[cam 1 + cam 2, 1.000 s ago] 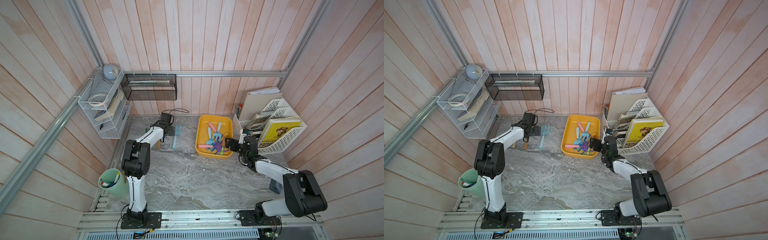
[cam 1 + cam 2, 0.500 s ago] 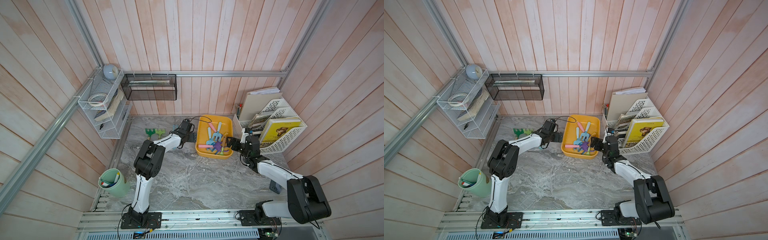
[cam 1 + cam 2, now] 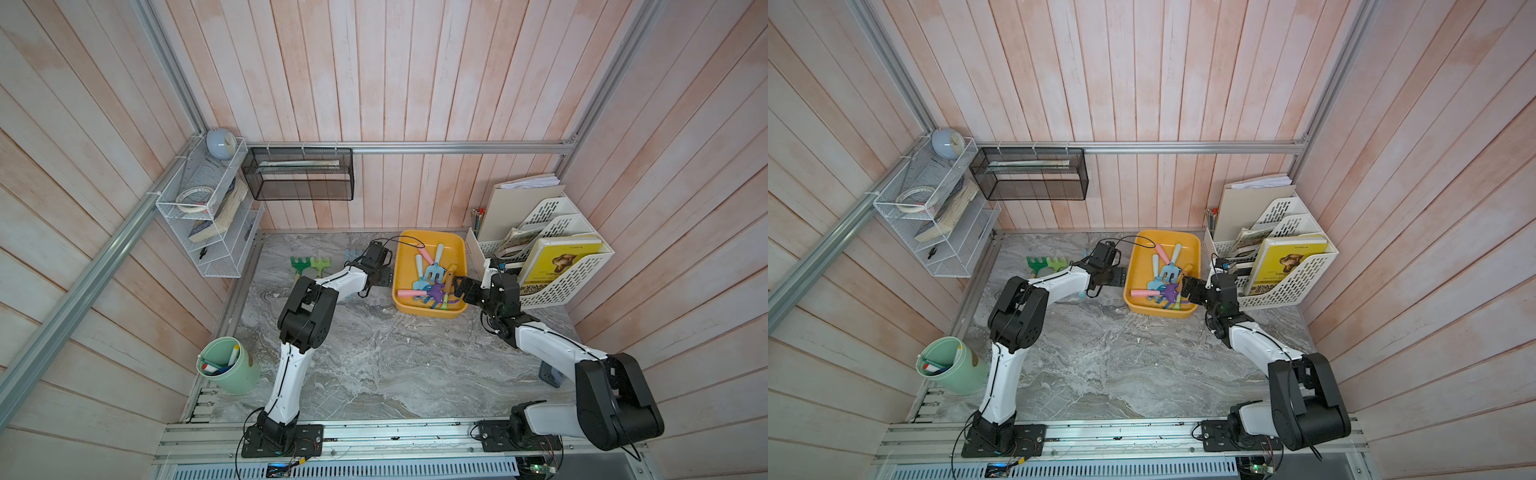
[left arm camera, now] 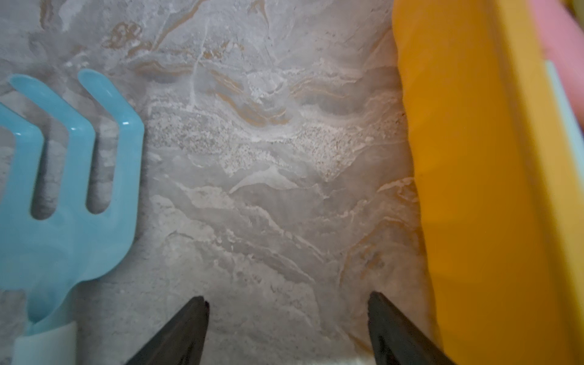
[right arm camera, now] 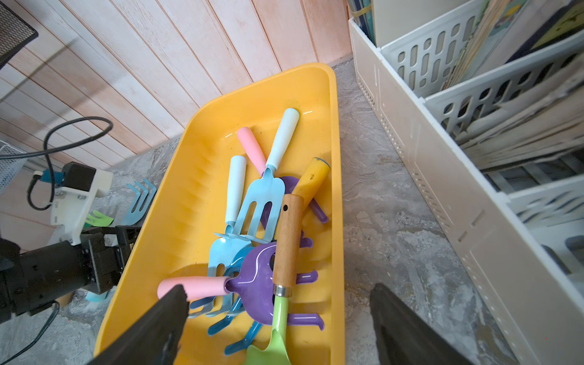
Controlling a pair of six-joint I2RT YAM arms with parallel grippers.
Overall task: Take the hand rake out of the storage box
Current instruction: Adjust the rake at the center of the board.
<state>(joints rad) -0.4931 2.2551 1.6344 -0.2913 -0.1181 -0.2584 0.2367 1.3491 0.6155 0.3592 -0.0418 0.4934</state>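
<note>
Near the back wall of the marble table [image 3: 374,353], the yellow storage box [image 3: 404,270] lies with its long side running from the wall toward the arms, just beside the white file rack [image 3: 561,266]. Inside it several garden tools are piled. The purple hand rake [image 3: 436,293] lies at the near end of the box; its long axis crosses the box's short width, with the pink handle [image 5: 202,286] pointing toward the left arm's side and the curved tines fanning toward the right arm's side. A green trowel [image 5: 286,240] with a wooden handle rests across the purple head, and a blue fork [image 5: 262,199] lies lengthwise, its pale handle toward the wall. The left gripper [image 3: 384,276] is low, just outside the box wall nearest it; in the left wrist view its jaws [image 4: 287,303] stand apart over bare marble, holding nothing, between the yellow box wall [image 4: 458,158] and a blue rake [image 4: 63,189] lying on the table. The right gripper [image 3: 459,286] hangs at the near corner of the box on the file rack's side; its jaws [image 5: 278,289] stand wide apart and grip nothing, one finger over the pink handle, the other outside the box over the table. Two green rakes [image 3: 309,264] lie side by side on the table, farther from the box than the blue one.
</note>
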